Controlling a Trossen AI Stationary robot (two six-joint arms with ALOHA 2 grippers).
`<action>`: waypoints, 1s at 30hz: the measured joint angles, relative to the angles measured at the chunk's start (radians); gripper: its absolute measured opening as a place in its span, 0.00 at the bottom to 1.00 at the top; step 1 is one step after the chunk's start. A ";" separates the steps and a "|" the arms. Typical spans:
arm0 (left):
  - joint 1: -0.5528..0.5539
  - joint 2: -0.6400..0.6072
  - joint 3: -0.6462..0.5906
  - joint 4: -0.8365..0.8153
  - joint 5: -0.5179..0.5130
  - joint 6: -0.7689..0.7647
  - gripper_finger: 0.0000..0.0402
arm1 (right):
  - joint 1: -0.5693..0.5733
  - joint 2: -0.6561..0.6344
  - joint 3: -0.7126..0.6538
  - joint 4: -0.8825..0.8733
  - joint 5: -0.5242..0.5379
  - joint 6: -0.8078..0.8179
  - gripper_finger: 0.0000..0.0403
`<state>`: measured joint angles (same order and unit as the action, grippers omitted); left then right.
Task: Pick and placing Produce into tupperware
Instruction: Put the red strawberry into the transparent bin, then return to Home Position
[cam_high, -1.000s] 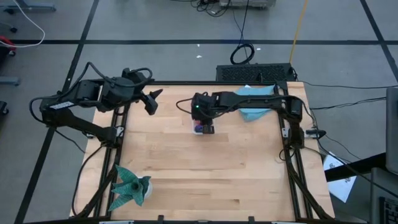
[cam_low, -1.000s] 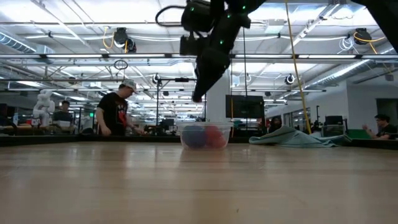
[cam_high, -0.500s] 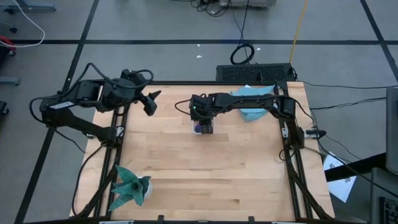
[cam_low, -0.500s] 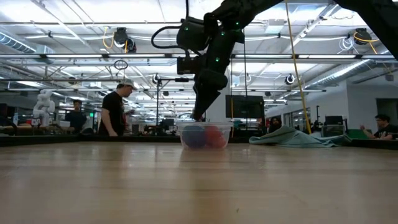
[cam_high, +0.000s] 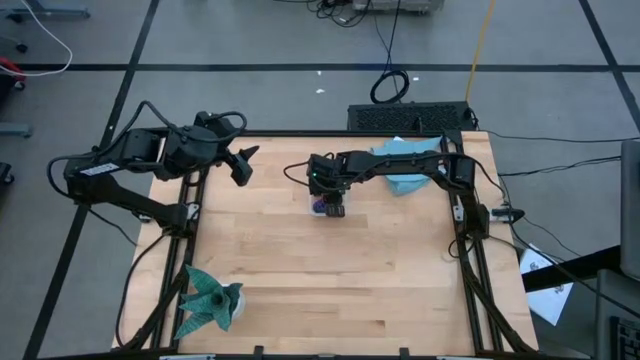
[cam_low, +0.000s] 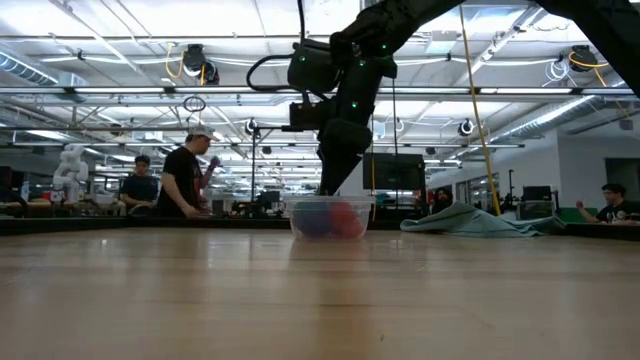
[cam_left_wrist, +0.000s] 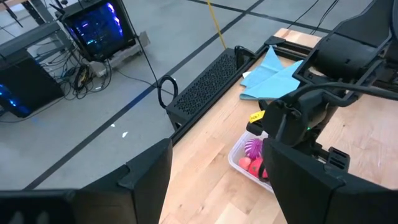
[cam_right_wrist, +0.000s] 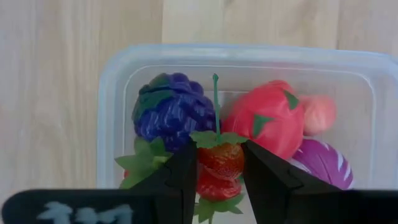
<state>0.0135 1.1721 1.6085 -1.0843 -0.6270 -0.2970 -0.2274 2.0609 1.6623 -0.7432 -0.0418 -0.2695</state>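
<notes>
The clear tupperware (cam_high: 320, 207) stands on the table's far middle and also shows in the low view (cam_low: 330, 217). In it lie a purple grape bunch (cam_right_wrist: 168, 112), a big red fruit (cam_right_wrist: 270, 124), a pink one (cam_right_wrist: 320, 115) and a purple one (cam_right_wrist: 323, 163). My right gripper (cam_right_wrist: 219, 155) hangs straight over the tub (cam_right_wrist: 112, 93), its tips at the rim (cam_low: 328, 192), shut on a small red strawberry. My left gripper (cam_high: 245, 165) waits open above the table's far left. My right gripper pinches the red strawberry (cam_right_wrist: 219, 163) by its two sides, between the two fingers (cam_right_wrist: 183, 171), just under its green leaf cap (cam_right_wrist: 217, 138). The fingers come from above, pointing down into the tub. Whether the strawberry rests on the fruits below, I cannot tell.
A light blue cloth (cam_high: 405, 165) lies at the table's far right corner, just right of the tub. A teal-green plant (cam_high: 208, 298) sits near the near left corner. A black grille (cam_high: 410, 117) lies beyond the far edge. People stand behind the table (cam_low: 185, 180).
My right gripper has come down toward the tupperware and turned slightly, so its tips now stand at the tub's rim. The tub has stayed in place.
</notes>
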 joint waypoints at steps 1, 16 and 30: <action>0.000 0.000 0.000 0.000 0.000 0.000 0.64 | 0.000 0.000 0.000 0.004 0.000 0.000 0.26; 0.000 0.000 0.000 -0.001 0.000 0.002 0.64 | 0.000 0.000 0.000 0.044 0.014 -0.004 0.46; 0.000 0.000 0.000 -0.021 0.000 0.002 0.64 | 0.030 -0.122 0.000 0.010 0.090 -0.034 0.48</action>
<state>0.0135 1.1721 1.6085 -1.1057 -0.6270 -0.2951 -0.1979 1.9394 1.6619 -0.7331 0.0483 -0.3031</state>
